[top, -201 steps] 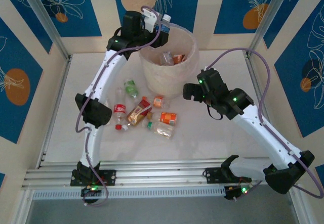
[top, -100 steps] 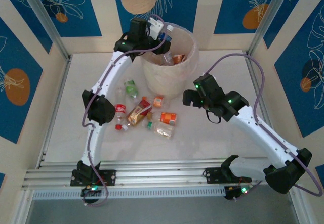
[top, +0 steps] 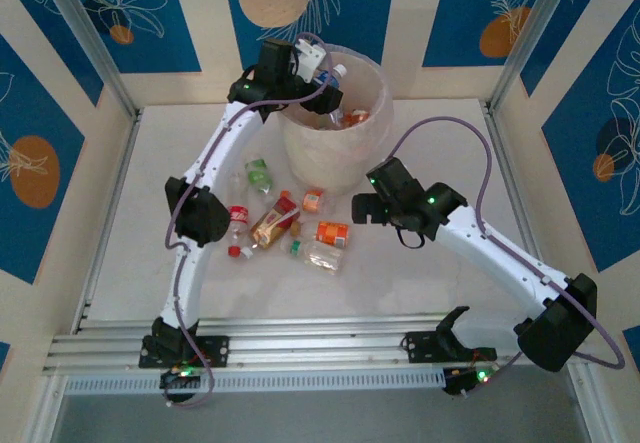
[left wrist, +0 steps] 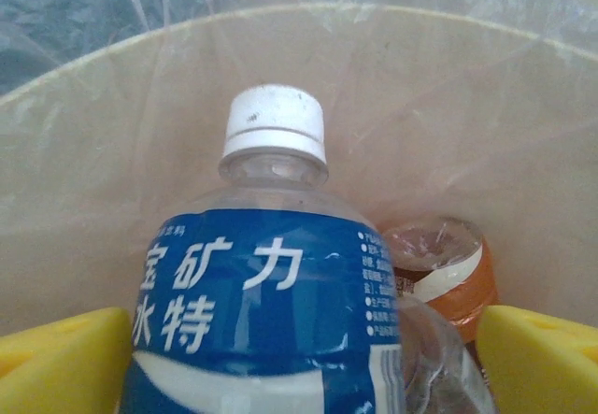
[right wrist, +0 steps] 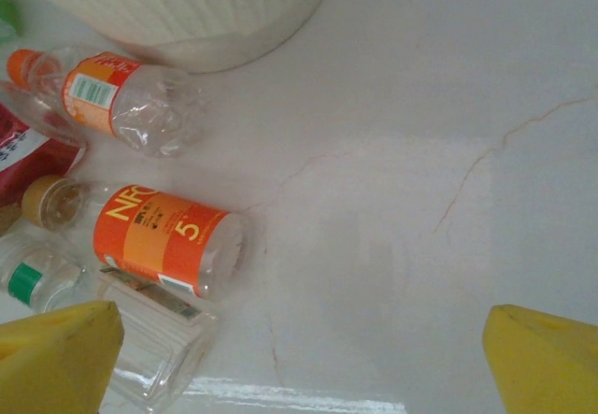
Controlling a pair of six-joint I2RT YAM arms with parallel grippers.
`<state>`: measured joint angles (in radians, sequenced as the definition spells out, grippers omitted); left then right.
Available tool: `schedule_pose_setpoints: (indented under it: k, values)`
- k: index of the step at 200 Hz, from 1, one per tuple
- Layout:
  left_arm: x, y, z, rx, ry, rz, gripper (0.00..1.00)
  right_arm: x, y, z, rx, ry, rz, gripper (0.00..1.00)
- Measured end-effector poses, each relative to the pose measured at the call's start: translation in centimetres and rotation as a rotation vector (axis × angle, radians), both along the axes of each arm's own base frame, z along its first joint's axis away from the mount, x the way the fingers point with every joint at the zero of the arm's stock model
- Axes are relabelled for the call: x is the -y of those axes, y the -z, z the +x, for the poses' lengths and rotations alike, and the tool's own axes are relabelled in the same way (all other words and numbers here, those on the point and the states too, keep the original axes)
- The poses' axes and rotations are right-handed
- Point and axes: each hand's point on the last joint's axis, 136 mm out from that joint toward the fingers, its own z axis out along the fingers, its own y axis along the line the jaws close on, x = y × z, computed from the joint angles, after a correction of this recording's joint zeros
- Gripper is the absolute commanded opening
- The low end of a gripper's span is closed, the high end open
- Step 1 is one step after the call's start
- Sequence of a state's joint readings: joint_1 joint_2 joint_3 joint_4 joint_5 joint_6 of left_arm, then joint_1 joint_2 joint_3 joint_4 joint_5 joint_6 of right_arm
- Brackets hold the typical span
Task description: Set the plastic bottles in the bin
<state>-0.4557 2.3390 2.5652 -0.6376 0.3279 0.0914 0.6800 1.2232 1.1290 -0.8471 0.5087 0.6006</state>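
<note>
Blue and cream patterned walls close in a white table (top: pixel 450 133), as I see it from the overhead camera. At upper centre stands the bin (top: pixel 330 158). My left gripper (top: pixel 320 88) hangs over its upper left rim with a blue bottle (top: pixel 336 76) at its tip. Six loose bottles (top: pixel 275 221) lie in a cluster on the table at centre left, just below the bin. My right gripper (top: pixel 355 208) sits low at the centre, just right of that cluster, jaws spread

On the left wrist camera the blue bottle (left wrist: pixel 266 292), white cap (left wrist: pixel 276 120) up, fills the middle, inside the bin wall (left wrist: pixel 112 152) and its clear liner (left wrist: pixel 93 21). The yellow fingers (left wrist: pixel 65 358) stand wide at the bottom corners with the bottle between them; I cannot tell whether either one touches it. An orange bottle (left wrist: pixel 448 274) lies deeper in the bin, at right

On the right wrist camera the fingers (right wrist: pixel 56 358) are wide apart at the bottom corners, with the end of a clear bottle and bare table between them. The bin's base (right wrist: pixel 187 3) is at the upper left. Below it lie a small bottle with an orange cap (right wrist: pixel 121 96), an orange NFC bottle (right wrist: pixel 159 241) and a crushed clear bottle (right wrist: pixel 149 349), all at left
</note>
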Motion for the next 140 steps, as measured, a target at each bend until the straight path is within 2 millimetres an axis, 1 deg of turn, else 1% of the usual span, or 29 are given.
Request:
schedule_pose_setpoints:
  k: [55,75,91,108,120,140]
  values:
    - [0.3,-2.4,-0.6,0.047,-0.007,-0.014,0.99,-2.0,0.4,-1.2,-0.004,-0.101,-0.003,0.99]
    - [0.0,-4.3,-1.3,0.074,-0.017,-0.02,1.0,-2.5,0.3,-1.5,-0.005,-0.126,-0.001,0.99]
    - [-0.7,-6.6,-2.1,0.108,-0.036,-0.028,0.99,-2.9,0.5,-1.7,-0.012,-0.145,0.002,0.99]
    - [-1.9,-9.5,-3.1,0.15,-0.073,-0.038,0.99,-3.5,0.9,-1.9,-0.023,-0.173,-0.005,0.99]
    - [-3.1,-11.8,-3.9,0.181,-0.114,-0.046,0.99,-4.1,1.3,-2.2,-0.037,-0.203,-0.013,1.0]
    - [-5.5,-15.1,-5.3,0.218,-0.212,-0.058,0.99,-5.2,2.3,-2.9,-0.067,-0.264,-0.04,0.96]
